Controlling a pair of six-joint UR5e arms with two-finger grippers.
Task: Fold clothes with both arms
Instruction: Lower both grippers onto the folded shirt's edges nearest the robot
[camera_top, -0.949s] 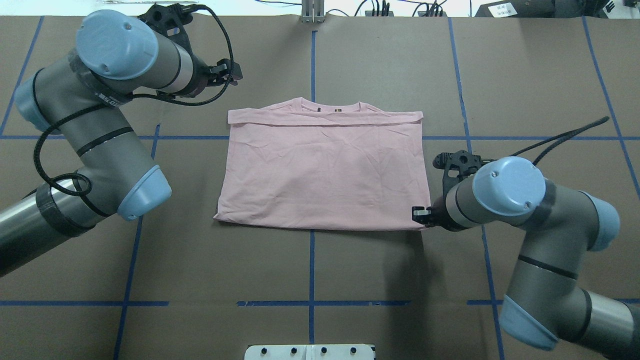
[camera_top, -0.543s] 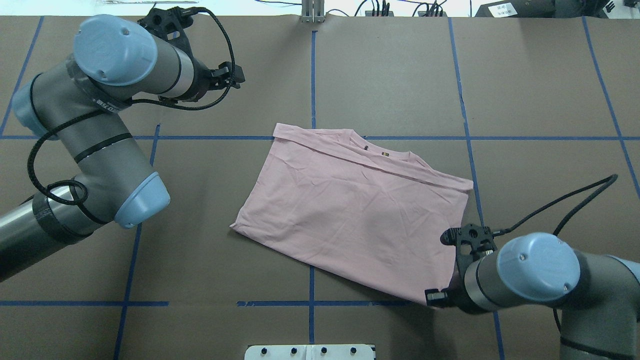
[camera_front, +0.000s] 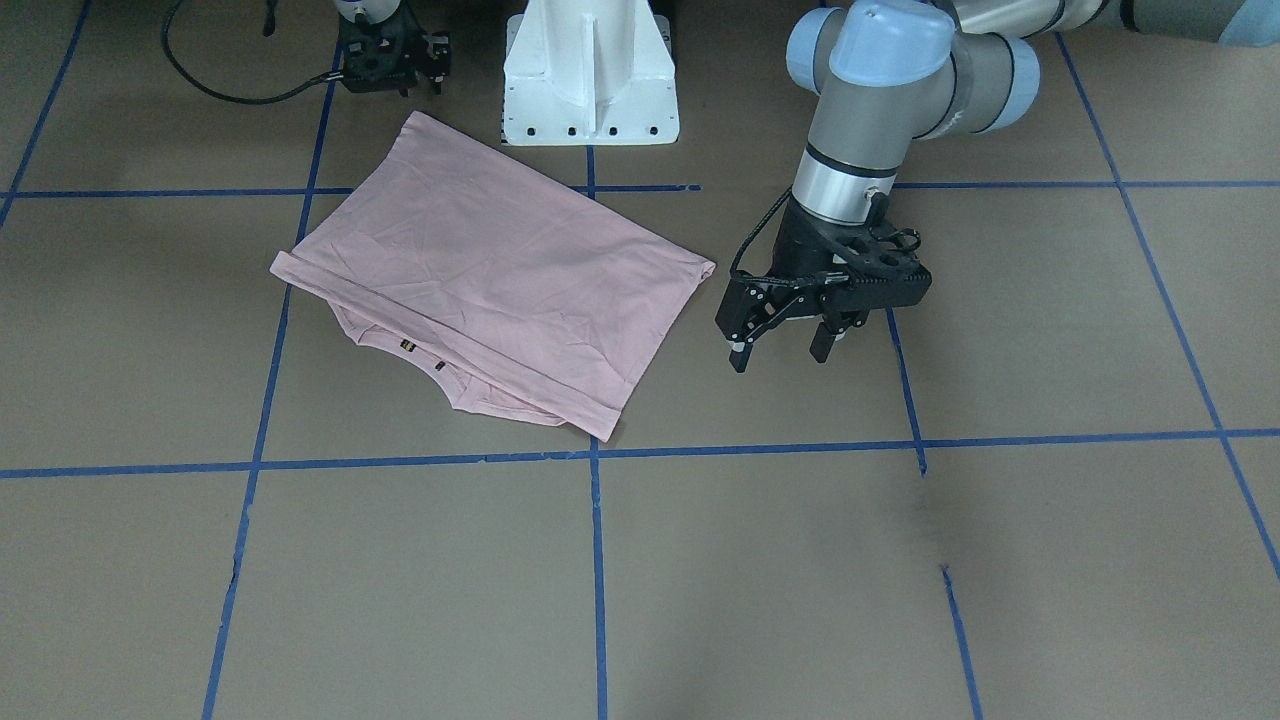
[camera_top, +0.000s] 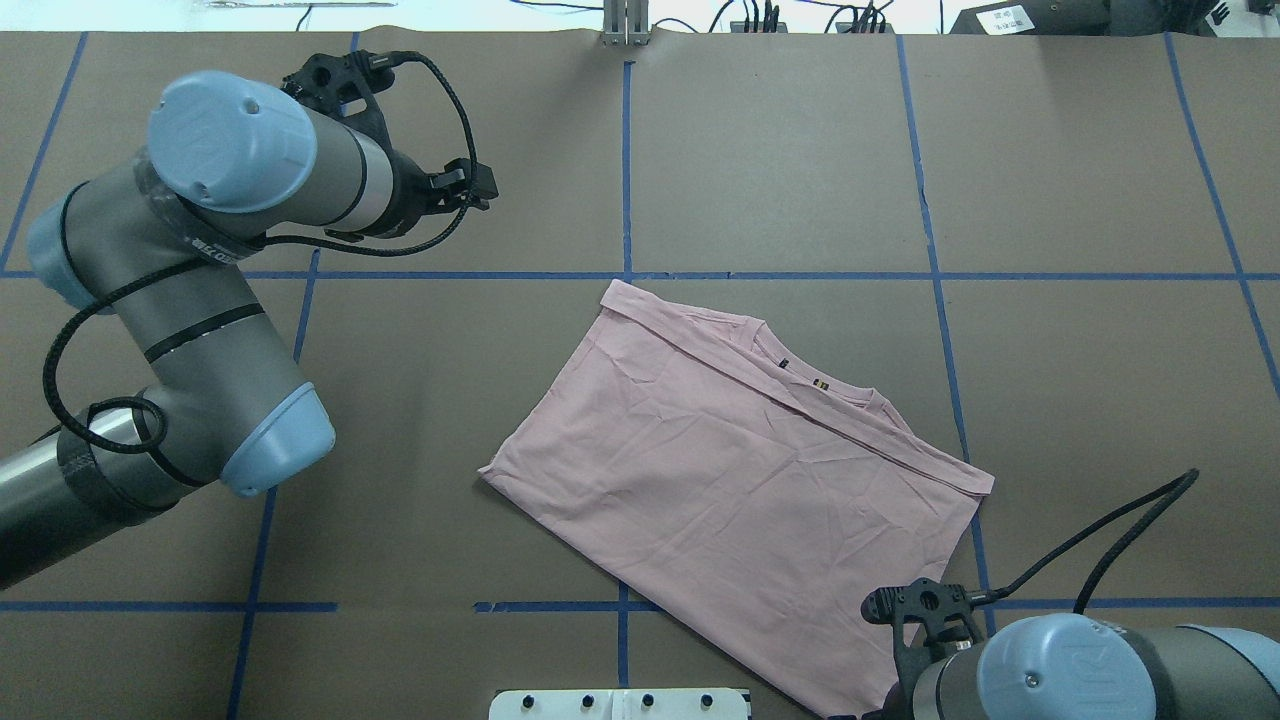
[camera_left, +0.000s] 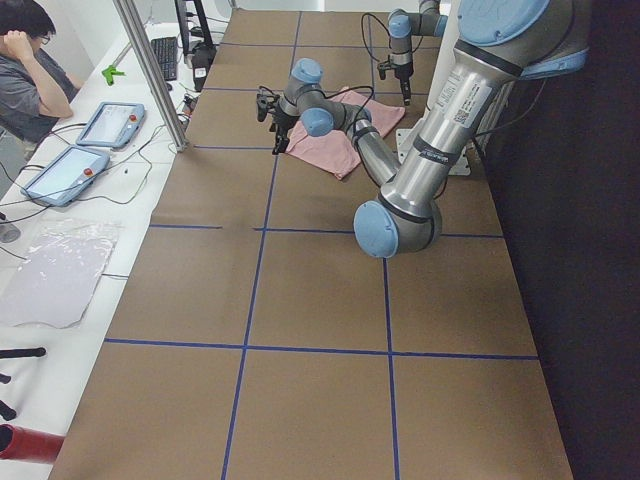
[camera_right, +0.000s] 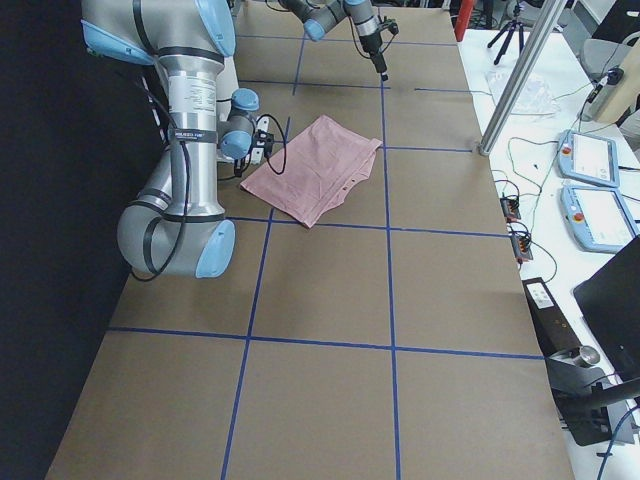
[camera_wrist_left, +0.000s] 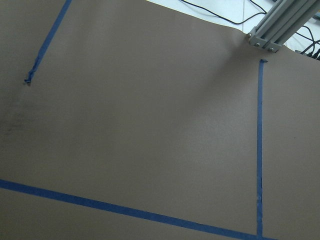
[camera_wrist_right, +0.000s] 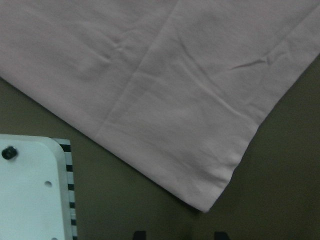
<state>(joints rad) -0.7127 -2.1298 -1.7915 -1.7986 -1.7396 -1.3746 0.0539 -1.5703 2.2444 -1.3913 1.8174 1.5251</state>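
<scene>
Across brown table (camera_top: 800, 150), pink T-shirt (camera_top: 720, 490) diagonal, collar (camera_top: 800, 378) toward far right.

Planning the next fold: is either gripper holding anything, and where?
Nothing held: right gripper open, just off the pink T-shirt corner; left gripper open, well clear.

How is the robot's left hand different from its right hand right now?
The left hand hangs over the brown table, away from the pink T-shirt; the right hand sits just by one shirt corner. The left hand's camera sees mostly table and blue tape; the right hand's camera is mostly filled with pink cloth. Both are black, have two fingers spread apart, and hold nothing.
</scene>
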